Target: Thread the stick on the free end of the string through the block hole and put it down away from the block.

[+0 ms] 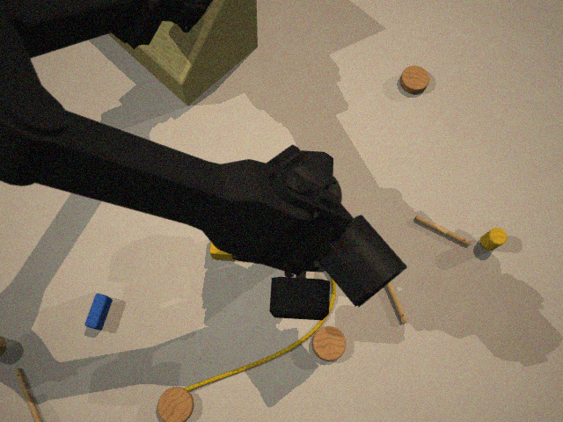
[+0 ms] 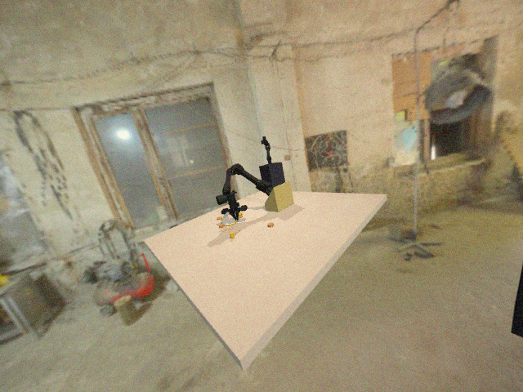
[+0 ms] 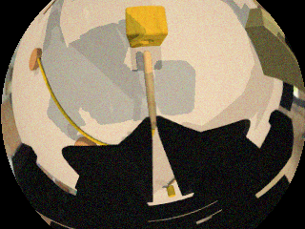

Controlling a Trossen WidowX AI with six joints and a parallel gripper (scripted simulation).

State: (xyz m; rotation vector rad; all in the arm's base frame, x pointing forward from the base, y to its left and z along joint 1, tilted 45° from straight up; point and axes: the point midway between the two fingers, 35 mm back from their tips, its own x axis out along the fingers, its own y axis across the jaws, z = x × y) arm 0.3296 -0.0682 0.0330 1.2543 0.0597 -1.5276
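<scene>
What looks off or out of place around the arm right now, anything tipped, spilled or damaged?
Nothing stands out: the gripper holds the thin wooden stick, the yellow string curves without visible knots, and no damage shows.
</scene>
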